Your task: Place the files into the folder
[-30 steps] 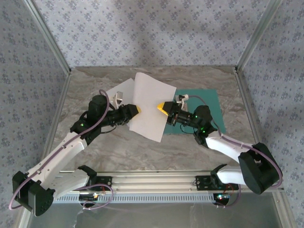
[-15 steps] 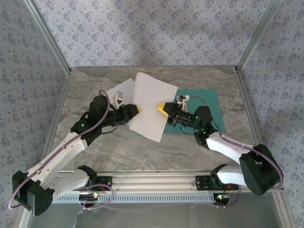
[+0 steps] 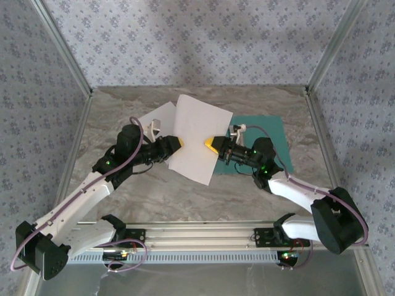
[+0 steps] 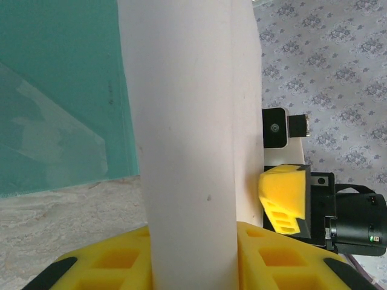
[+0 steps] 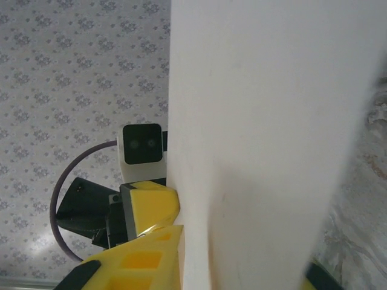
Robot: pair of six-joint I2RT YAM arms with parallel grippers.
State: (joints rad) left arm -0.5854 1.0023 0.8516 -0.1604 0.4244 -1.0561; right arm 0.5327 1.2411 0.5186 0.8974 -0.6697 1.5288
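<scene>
A white sheet (image 3: 196, 126) hangs lifted over the middle of the table, between the fingers of both grippers. My left gripper (image 3: 179, 143) is part open at its left edge and my right gripper (image 3: 208, 144) is closing on its right edge. The left wrist view has the sheet (image 4: 181, 121) running up between my yellow fingers (image 4: 272, 260), with the teal folder (image 4: 60, 60) lying beyond it. In the right wrist view the sheet (image 5: 266, 121) runs between my closing fingers. A second white sheet (image 3: 157, 116) lies flat behind it at the left. The folder (image 3: 274, 132) lies to the right, partly covered.
Metal frame posts (image 3: 65, 49) stand at the back corners before patterned walls. The marble table (image 3: 185, 197) lies bare in front of the arms. A clear plastic pocket (image 4: 48, 139) rests on the folder. The other arm's wrist camera (image 5: 142, 144) is close to the sheet.
The held sheet has shifted slightly to the right, toward the folder. Both arms have barely moved.
</scene>
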